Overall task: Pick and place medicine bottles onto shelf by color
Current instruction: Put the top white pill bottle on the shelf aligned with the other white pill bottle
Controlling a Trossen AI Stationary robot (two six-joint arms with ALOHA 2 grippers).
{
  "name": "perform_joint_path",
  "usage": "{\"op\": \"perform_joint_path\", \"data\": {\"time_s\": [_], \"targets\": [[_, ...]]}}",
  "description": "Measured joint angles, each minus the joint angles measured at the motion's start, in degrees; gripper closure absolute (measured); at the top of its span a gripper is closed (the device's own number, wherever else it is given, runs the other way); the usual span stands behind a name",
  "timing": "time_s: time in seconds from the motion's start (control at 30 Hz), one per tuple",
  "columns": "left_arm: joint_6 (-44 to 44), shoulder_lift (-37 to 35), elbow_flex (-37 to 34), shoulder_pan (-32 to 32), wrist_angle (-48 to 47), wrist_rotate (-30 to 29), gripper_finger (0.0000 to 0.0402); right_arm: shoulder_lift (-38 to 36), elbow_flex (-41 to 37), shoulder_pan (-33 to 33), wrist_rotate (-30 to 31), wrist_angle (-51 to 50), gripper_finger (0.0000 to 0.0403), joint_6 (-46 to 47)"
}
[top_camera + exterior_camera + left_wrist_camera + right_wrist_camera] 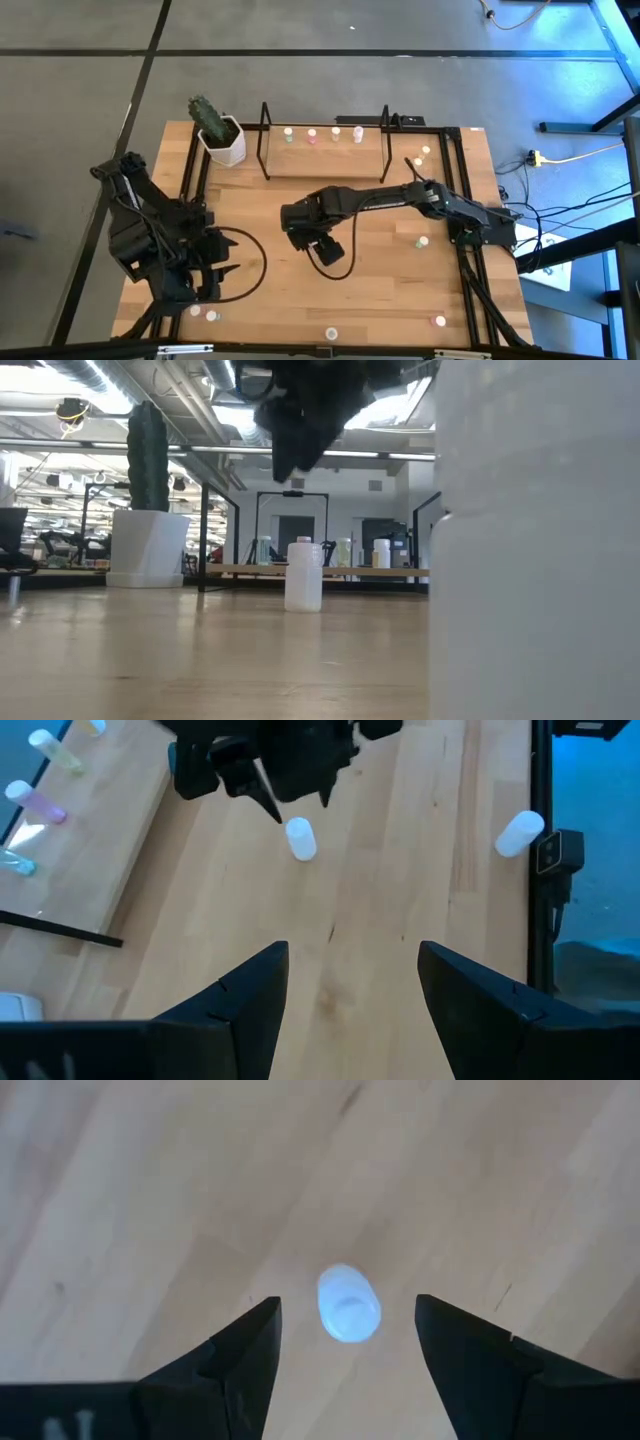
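Filling the lower middle of the shot is the wooden tabletop (pixel 380 300), with the wire shelf (pixel 325 150) along its far edge, well beyond the right hand. Four medicine bottles (pixel 311 134) already stand in a row on the shelf floor, tops looking whitish-green, pink, white and yellow as far as I can tell. A white cactus pot (pixel 225 143) sits just beside the shelf's end loop.

Right arm reaches out over the middle of the tabletop, and the right hand (pixel 345 1340) hangs above a white-topped bottle (pixel 348 1304). That bottle stands upright on the wood, between the two fingers, but the fingers are spread wide on either side and clear of it, so nothing's gripped. Same bottle shows in the low view (pixel 304 574), with the hand hanging above it.

Left hand (pixel 350 995) is parked over the near left part of the tabletop, fingers wide apart and holding nothing.

Loose bottles are scattered well away from the right hand: one (pixel 421 241) off toward the right arm's base, two (pixel 426 152) near the shelf's right end, a few along the near edge (pixel 331 334).
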Motion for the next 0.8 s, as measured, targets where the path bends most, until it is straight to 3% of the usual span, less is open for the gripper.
{"op": "perform_joint_path", "data": {"time_s": [0.8], "targets": [[1.07,-0.02,0.02,2.17,0.12,-0.37,0.0184,0.38,-0.03,-2.05,-0.16,-0.51,0.0170,0.11]]}}
